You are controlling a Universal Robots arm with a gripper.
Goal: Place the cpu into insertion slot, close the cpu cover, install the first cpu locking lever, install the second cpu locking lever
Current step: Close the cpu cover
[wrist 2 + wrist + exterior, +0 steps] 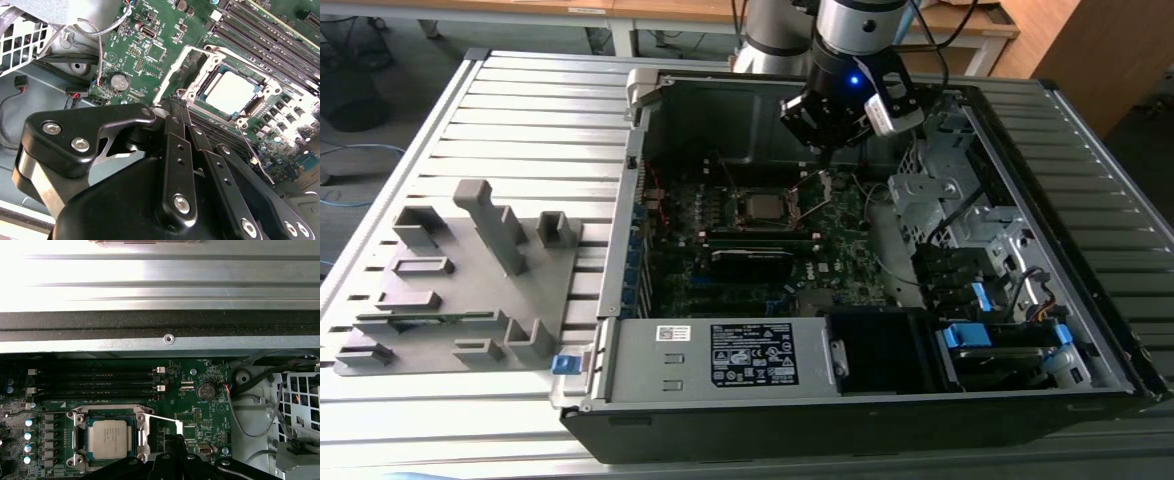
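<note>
gripper [175,102]: fingers pressed together, nothing seen pinched between them; tips just beside free edge of raised cpu cover, contact impossible to tell. low inside open computer case [854,425], above motherboard [200,405].
cpu [109,439]: seated flat in insertion slot [187,92], silver top up.
cpu cover [141,432]: open, swung up off chip toward gripper side.
locking lever: running out from socket side away from gripper.
grey fixture [454,290]: on slatted table [520,110], at exterior view's left of case.
</note>
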